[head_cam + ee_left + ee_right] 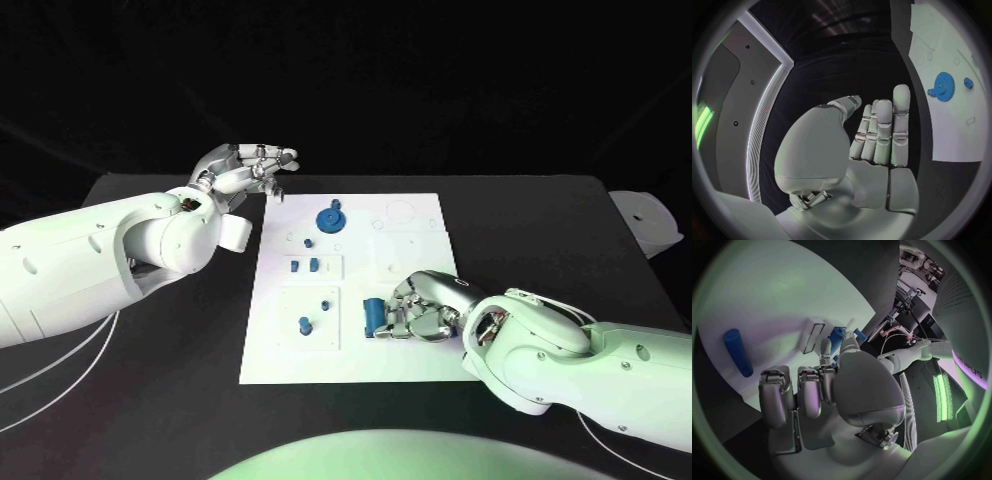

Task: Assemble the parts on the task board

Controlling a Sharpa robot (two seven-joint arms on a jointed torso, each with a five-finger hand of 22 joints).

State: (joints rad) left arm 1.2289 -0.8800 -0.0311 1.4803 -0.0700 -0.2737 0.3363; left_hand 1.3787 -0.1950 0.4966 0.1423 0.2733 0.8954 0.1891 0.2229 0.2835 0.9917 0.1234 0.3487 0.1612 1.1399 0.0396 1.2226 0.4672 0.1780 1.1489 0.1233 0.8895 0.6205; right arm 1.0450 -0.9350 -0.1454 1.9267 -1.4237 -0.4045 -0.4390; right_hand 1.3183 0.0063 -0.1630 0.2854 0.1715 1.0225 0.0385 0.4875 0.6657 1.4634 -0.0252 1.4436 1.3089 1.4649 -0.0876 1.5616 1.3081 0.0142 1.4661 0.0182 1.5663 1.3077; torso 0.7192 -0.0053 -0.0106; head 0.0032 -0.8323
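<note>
Nearest the camera, in the lower right of the head view, the right hand (pixel 421 308) hovers over the white board (pixel 418 355), its fingers curled down just beside a blue cylinder (pixel 374 316) that lies near the board's middle. Whether the fingers actually touch the cylinder cannot be told. In the right wrist view the same hand (pixel 826 390) has its fingers bent toward the board (pixel 773 295) with nothing between them, and the blue cylinder (pixel 738 352) is in view as well.

A little farther up the board, left of centre in the head view, a small blue peg (pixel 304 325) stands in a square recess. Above it two more small blue pieces (pixel 303 265) sit in another recess.

Farther still, toward the board's upper part, a blue gear (pixel 333 219) lies flat; in the left wrist view the gear (pixel 942 85) lies on the board (pixel 954 125).

At the far left corner of the board, in the upper left of the head view, the left hand (pixel 245 168) hovers off the board over the black table (pixel 548 230). In the left wrist view this hand (pixel 873 135) holds nothing, its fingers straight and close together.
</note>
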